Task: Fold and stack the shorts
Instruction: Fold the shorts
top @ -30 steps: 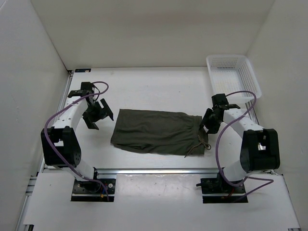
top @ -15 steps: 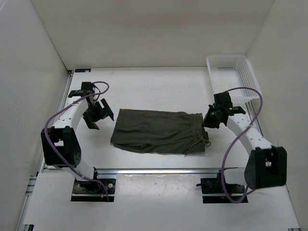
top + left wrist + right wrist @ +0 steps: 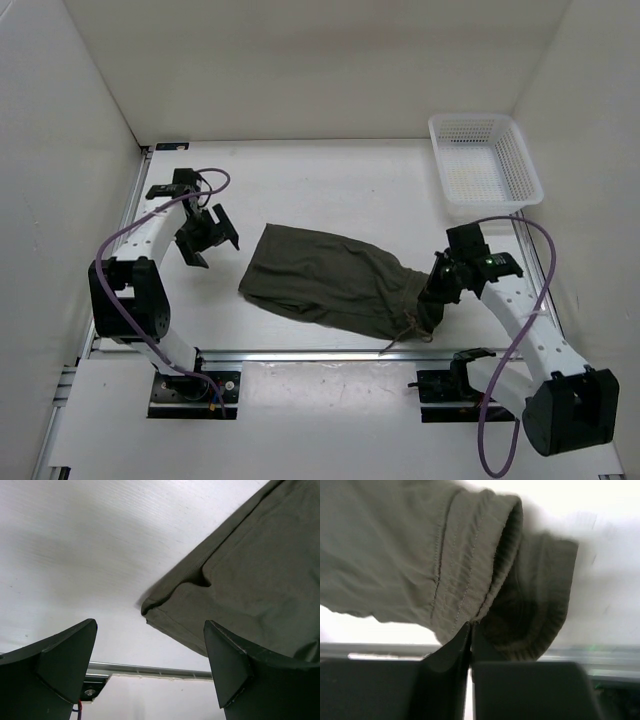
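The dark olive shorts [image 3: 330, 280] lie across the middle of the table, folded, stretched from upper left to lower right. Their drawstring [image 3: 405, 333] trails at the near right end. My right gripper [image 3: 438, 281] is shut on the waistband end, which shows bunched and lifted in the right wrist view [image 3: 470, 580] just above my closed fingertips [image 3: 470, 626]. My left gripper [image 3: 208, 234] is open and empty, left of the shorts' leg end. In the left wrist view its gap [image 3: 150, 655] faces the leg hem corner [image 3: 150, 607], apart from it.
A white mesh basket [image 3: 484, 160] stands at the back right corner. A metal rail [image 3: 320, 353] runs along the table's near edge, just beyond the drawstring. White walls enclose the table on three sides.
My right gripper has moved toward the near edge, dragging the waistband end with it. The shorts have turned and stretched diagonally. The left gripper has barely moved.
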